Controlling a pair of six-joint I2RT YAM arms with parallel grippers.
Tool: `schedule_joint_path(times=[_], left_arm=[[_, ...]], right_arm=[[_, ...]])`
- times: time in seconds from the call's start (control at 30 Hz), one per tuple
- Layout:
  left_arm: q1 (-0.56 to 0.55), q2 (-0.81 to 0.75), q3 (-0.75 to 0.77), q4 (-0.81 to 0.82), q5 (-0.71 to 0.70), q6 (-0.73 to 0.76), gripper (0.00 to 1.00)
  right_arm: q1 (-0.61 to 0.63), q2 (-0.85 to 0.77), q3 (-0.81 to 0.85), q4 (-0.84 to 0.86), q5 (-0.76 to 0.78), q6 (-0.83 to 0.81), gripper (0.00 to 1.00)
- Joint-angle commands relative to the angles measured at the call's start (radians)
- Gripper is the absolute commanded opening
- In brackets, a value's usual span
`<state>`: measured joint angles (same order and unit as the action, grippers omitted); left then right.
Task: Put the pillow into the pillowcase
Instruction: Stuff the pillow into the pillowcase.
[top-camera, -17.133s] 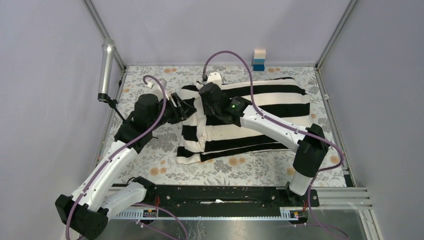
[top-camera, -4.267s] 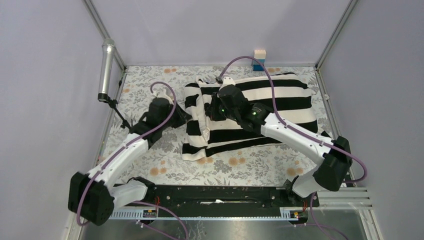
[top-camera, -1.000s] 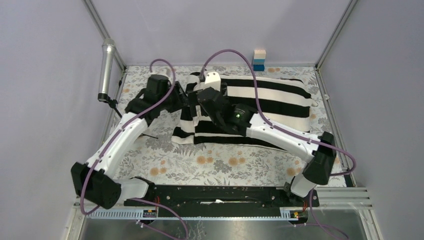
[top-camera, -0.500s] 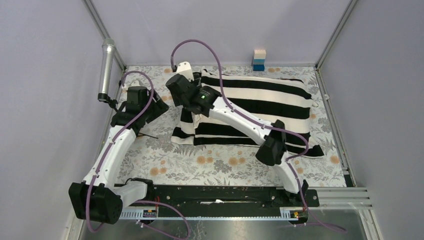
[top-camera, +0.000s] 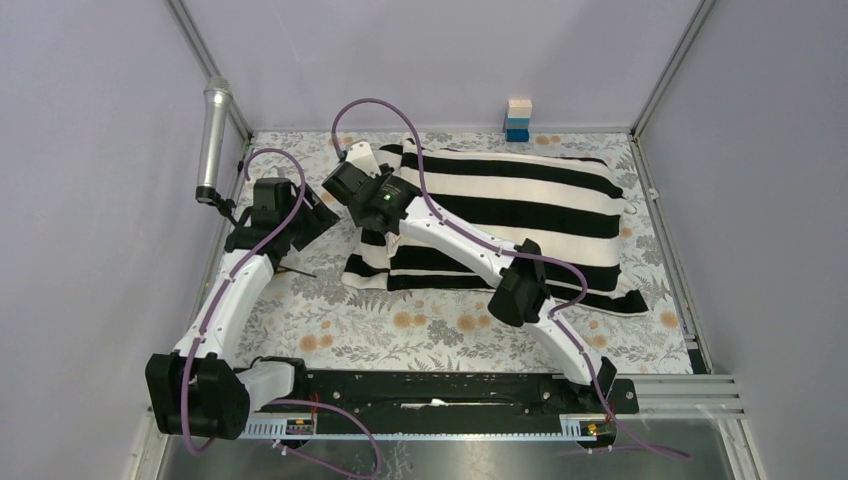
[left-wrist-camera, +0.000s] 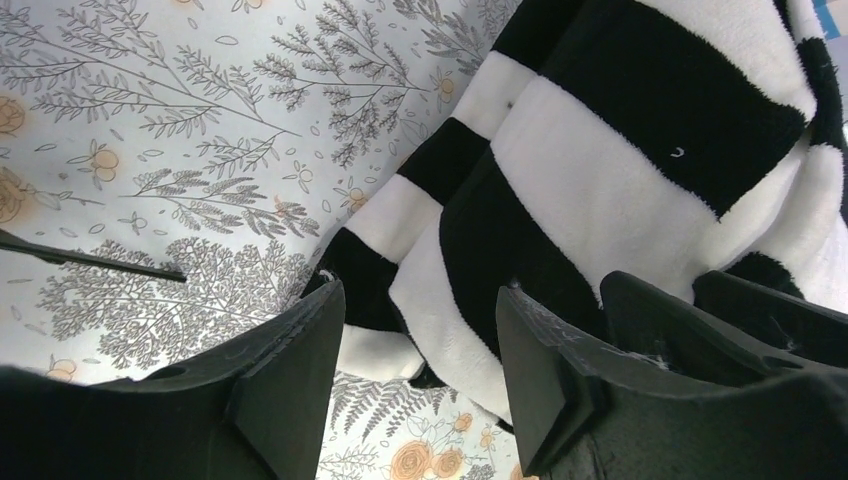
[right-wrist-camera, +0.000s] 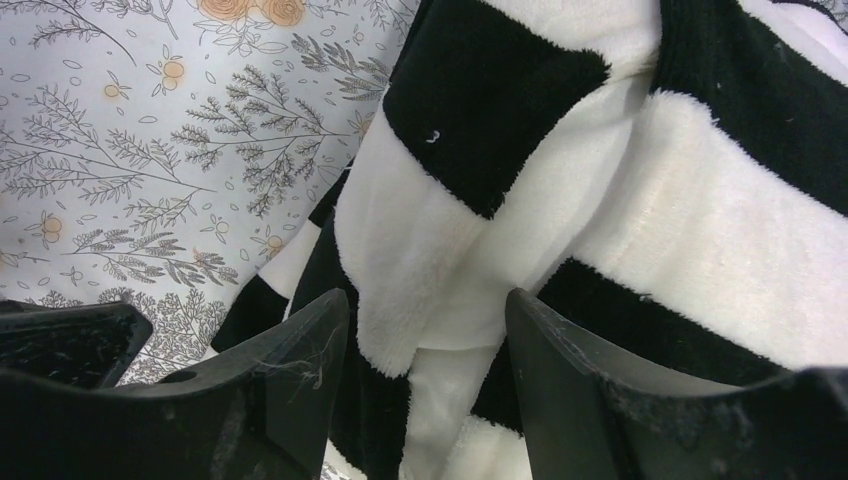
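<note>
The black-and-white striped pillowcase (top-camera: 510, 215) lies plump across the floral table, its crumpled mouth end at the left. Most of the pillow is hidden inside; a smooth off-white patch (right-wrist-camera: 440, 390) shows in the folds of that mouth, and a similar patch (left-wrist-camera: 377, 350) shows in the left wrist view. My left gripper (top-camera: 322, 215) hovers just left of the mouth, open, with nothing between its fingers (left-wrist-camera: 418, 300). My right gripper (top-camera: 340, 190) hangs over the same end, close beside the left one. It is open (right-wrist-camera: 428, 300), with the striped fabric below it.
A silver microphone-like cylinder (top-camera: 213, 135) on a thin black stand stands at the far left edge. Stacked blocks (top-camera: 518, 120) stand by the back wall. The floral table covering (top-camera: 430, 335) is ringed by metal frame posts. A thin black rod (left-wrist-camera: 90, 258) lies on the cloth.
My right gripper swung left from over the pillowcase to its mouth end, and its jaws widened. My left gripper opened and drew back to the left. The case still lies plump.
</note>
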<state>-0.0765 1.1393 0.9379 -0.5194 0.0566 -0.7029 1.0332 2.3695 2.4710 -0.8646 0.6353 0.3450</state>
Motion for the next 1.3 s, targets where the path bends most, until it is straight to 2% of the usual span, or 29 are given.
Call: schedule_joint_path(times=[0.0, 0.13, 0.23, 0.4, 0.7, 0.97, 1.13, 1.27], left_arm=[[0.006, 0.012, -0.02, 0.087, 0.043, -0.013, 0.61], [0.006, 0.03, -0.037, 0.107, 0.071, -0.02, 0.61], [0.006, 0.035, -0.043, 0.117, 0.076, -0.023, 0.61], [0.006, 0.039, -0.046, 0.122, 0.086, -0.023, 0.6], [0.006, 0.037, -0.044, 0.115, 0.095, -0.012, 0.6], [0.006, 0.037, -0.036, 0.11, 0.097, -0.004, 0.6], [0.006, 0.043, -0.036, 0.114, 0.095, -0.001, 0.6], [0.006, 0.046, -0.039, 0.126, 0.103, -0.001, 0.6]], right_arm=[[-0.006, 0.014, 0.093, -0.092, 0.044, 0.02, 0.65], [-0.001, -0.093, 0.016, -0.041, 0.092, -0.003, 0.67], [0.0, -0.127, 0.003, -0.024, 0.14, -0.029, 0.61], [-0.005, -0.107, 0.012, -0.068, 0.219, -0.028, 0.57], [-0.025, -0.079, 0.047, -0.098, 0.263, -0.029, 0.59], [-0.066, -0.052, 0.021, -0.114, 0.184, 0.01, 0.56], [-0.094, -0.041, 0.047, -0.114, 0.11, 0.002, 0.38], [-0.095, -0.038, 0.046, -0.117, 0.045, 0.006, 0.36]])
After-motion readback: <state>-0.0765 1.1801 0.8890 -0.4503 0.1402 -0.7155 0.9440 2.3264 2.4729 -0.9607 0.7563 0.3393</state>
